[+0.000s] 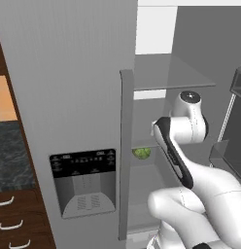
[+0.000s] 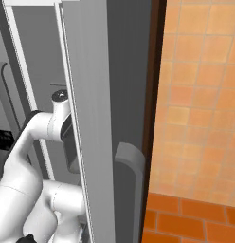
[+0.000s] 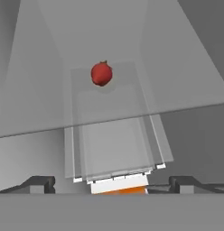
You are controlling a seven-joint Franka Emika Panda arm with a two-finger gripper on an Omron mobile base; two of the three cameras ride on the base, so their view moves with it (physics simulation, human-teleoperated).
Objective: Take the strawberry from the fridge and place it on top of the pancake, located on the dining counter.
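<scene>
- Fridge (image 1: 78,97) stands with its right door swung open, left door with the black water dispenser panel (image 1: 83,182) closed, long vertical handle (image 1: 125,151) at its edge.
- White arm (image 1: 190,160) reaches into the open fridge compartment, elbow bent, wrist up near the glass shelves (image 1: 166,73).
- Hand view: strawberry (image 3: 101,73), small, round, red, lies on a clear glass shelf (image 3: 109,103) inside the fridge, toward the back, upper middle of the view.
- Gripper (image 3: 112,182) is released, jaws spread wide, the two dark fingertips (image 3: 39,182) low at either side of the hand view, nothing between them.
- Strawberry is well apart from the gripper, ahead of it along its line of sight and slightly to the left of centre; no contact.
- More stacked clear shelves show through the glass under the strawberry, with a white and orange strip (image 3: 118,186) at the bottom between the fingertips.
- Left base view: green leafy ball (image 1: 141,153) sits on a lower fridge shelf, just left of the arm's forearm.
- Right base view: the open fridge door (image 2: 95,118) edge-on with its handle (image 2: 131,190), arm behind it at left, orange tiled wall (image 2: 200,95) at right.
</scene>
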